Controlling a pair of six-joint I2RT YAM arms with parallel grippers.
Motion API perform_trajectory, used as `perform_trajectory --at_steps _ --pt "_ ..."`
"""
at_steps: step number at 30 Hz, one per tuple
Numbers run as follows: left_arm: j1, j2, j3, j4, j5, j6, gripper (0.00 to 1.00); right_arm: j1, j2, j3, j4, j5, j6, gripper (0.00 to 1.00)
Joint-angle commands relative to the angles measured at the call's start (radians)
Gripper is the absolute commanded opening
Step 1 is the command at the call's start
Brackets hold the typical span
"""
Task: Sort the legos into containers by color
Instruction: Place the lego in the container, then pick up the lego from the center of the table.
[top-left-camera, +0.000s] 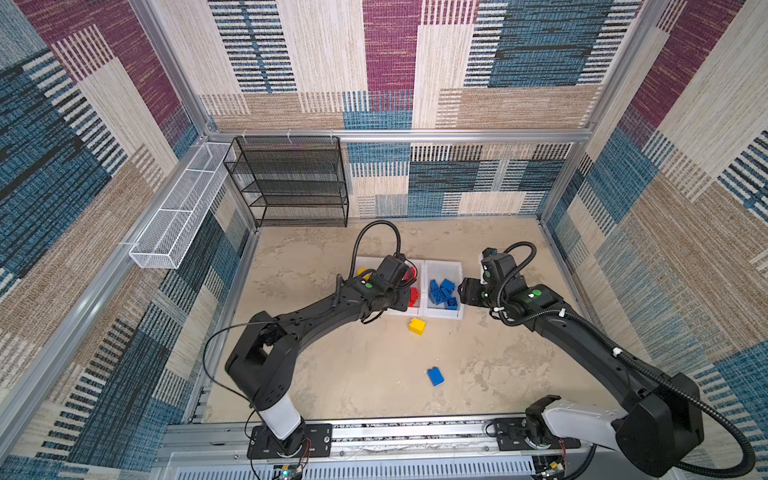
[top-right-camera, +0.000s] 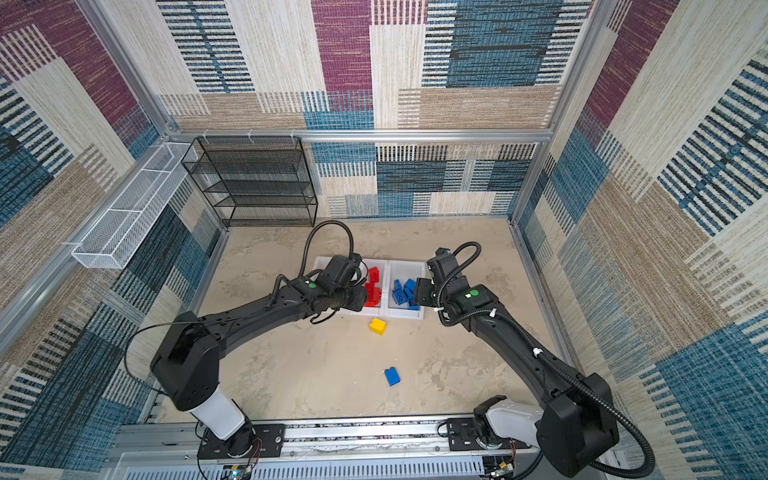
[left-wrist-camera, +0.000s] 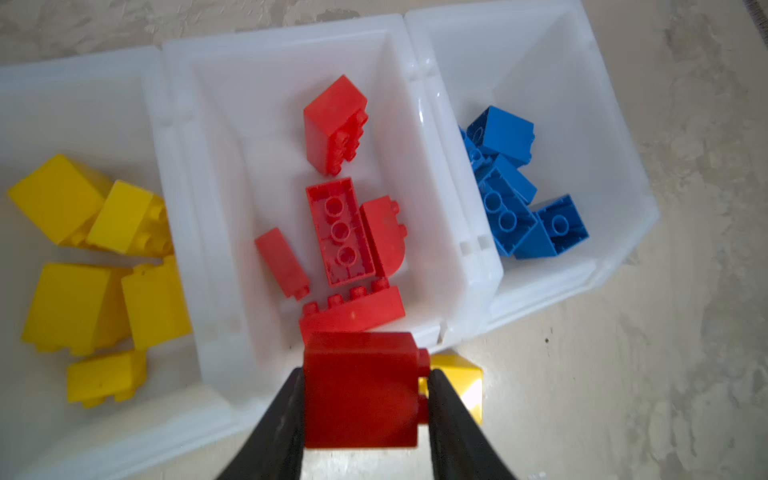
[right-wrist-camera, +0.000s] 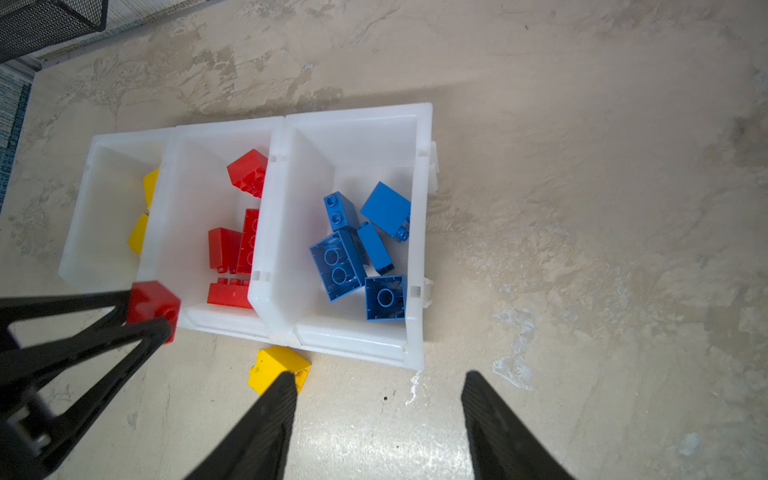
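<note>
In both top views three joined white bins sit in the middle of the tabletop. A yellow brick lies just before them, and a blue brick lies nearer the front edge. In the left wrist view the left gripper clamps a red brick by the front lip of the middle bin. In the right wrist view the right gripper hangs, jaws wide and empty, over bare tabletop near the yellow brick.

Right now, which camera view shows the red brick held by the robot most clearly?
The left wrist view: the red brick fills the foreground, gripped between the left fingers. The right wrist view shows it smaller and blurred. In both top views the left arm hides it.
</note>
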Motion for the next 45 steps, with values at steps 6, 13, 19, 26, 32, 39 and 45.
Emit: perform_trajectory --at_steps 6,13,19,26,32,39,45 --pt "0.029 0.186 0.207 -0.104 -0.05 0.056 0.56 0.001 -0.031 -0.019 -0.006 -0.008 0.019 0.67" --pt "0.029 0.142 0.166 -0.083 -0.059 0.049 0.63 0.001 -0.033 -0.025 -0.013 -0.003 0.019 0.7" --pt "0.029 0.042 0.075 -0.082 -0.049 0.023 0.63 0.003 -0.021 -0.043 -0.005 -0.035 0.024 0.7" --pt "0.029 -0.19 -0.21 -0.012 -0.03 -0.068 0.63 0.092 -0.006 -0.13 0.029 -0.036 0.086 0.69" --pt "0.029 -0.386 -0.406 -0.047 -0.065 -0.13 0.63 0.227 0.079 -0.15 0.085 -0.005 0.177 0.7" --pt "0.029 -0.601 -0.564 -0.092 -0.069 -0.204 0.64 0.322 0.244 -0.068 0.144 0.017 0.226 0.72" --pt "0.029 -0.731 -0.653 -0.09 -0.041 -0.257 0.64 0.349 0.367 -0.002 0.159 0.038 0.26 0.73"
